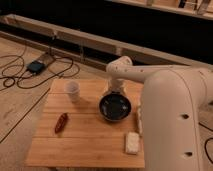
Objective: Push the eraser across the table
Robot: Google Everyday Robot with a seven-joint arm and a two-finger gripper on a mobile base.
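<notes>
The table [85, 142] is a low square with a light wooden plank top. I see no small flat black eraser anywhere; it is hidden or out of view. My white arm reaches in from the right and bends down over the middle of the table. My gripper [110, 93] hangs at the far rim of a dark round bowl [114, 108], between the bowl and the table's back edge. The arm's bulk covers the table's right side.
A white paper cup [72, 90] stands at the back left. A small red-brown elongated item [61, 122] lies at the left. A whitish oblong object [132, 142] lies at the front right. Cables and a dark box [36, 66] lie on the floor to the left.
</notes>
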